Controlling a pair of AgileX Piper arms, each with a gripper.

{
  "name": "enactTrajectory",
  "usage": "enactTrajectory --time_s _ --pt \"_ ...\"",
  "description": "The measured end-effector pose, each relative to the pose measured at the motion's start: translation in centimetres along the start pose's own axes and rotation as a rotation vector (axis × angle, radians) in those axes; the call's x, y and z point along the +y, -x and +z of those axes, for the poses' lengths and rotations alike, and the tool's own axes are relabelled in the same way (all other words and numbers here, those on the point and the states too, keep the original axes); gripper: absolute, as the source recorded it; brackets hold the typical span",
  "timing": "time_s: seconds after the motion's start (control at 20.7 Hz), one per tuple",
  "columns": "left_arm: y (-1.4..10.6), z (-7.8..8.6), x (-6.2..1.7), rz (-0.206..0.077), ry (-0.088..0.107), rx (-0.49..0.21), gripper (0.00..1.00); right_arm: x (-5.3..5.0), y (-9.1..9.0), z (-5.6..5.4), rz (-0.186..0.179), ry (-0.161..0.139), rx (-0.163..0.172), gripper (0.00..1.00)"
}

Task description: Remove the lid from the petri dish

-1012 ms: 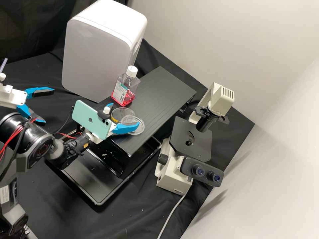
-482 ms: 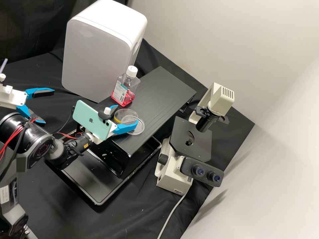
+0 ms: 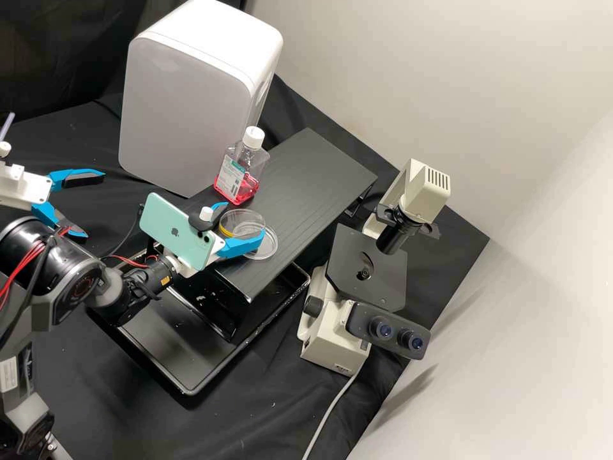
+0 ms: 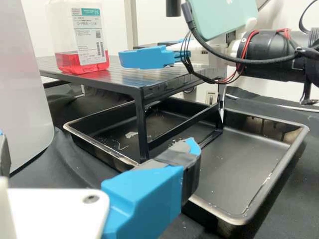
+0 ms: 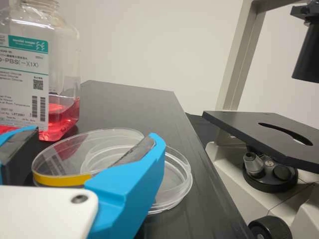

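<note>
Left gripper (image 3: 71, 198): fingers apart, holding nothing, well left of the black shelf (image 3: 313, 172). Right gripper (image 3: 233, 228): nearer arm, at the shelf's near-left end, clamped across the lid (image 3: 241, 222). Lid held just above the dish (image 3: 269, 241), which rests on the shelf.

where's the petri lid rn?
In the high view the lid is held in the right hand, tilted just over the dish base on the black shelf, near the red-liquid flask.

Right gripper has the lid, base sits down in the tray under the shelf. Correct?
No. The base sits on top of the black shelf, not in the tray, as the right wrist view shows. The right gripper does have the lid.
</note>
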Motion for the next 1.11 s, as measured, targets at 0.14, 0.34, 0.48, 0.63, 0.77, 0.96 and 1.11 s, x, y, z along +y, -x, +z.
enactTrajectory --time_s 0.14,0.34,0.48,0.63,0.77,0.96,1.11 --pt "0.0 0.0 0.00 0.000 0.000 0.000 1.00 0.0 0.3 -0.4 -0.004 -0.002 0.012 0.00" --pt "0.0 0.0 0.00 0.000 0.000 0.000 1.00 0.1 1.0 -1.2 -0.008 -0.006 0.042 0.00" --pt "0.0 0.0 0.00 0.000 0.000 0.000 1.00 0.5 1.4 -1.5 0.001 -0.009 0.049 0.00" --pt "0.0 0.0 0.00 0.000 0.000 0.000 1.00 0.7 1.7 -1.6 0.008 -0.011 0.056 0.00" --pt "0.0 0.0 0.00 0.000 -0.002 0.000 1.00 0.8 1.7 -1.7 0.010 -0.011 0.059 0.00" --pt "0.0 0.0 0.00 0.000 -0.002 0.000 1.00 0.6 1.8 -1.9 0.001 -0.012 0.067 0.00" --pt "0.0 0.0 -0.16 -0.007 0.000 0.001 1.00 0.5 1.8 -2.0 -0.002 -0.019 0.071 0.00"
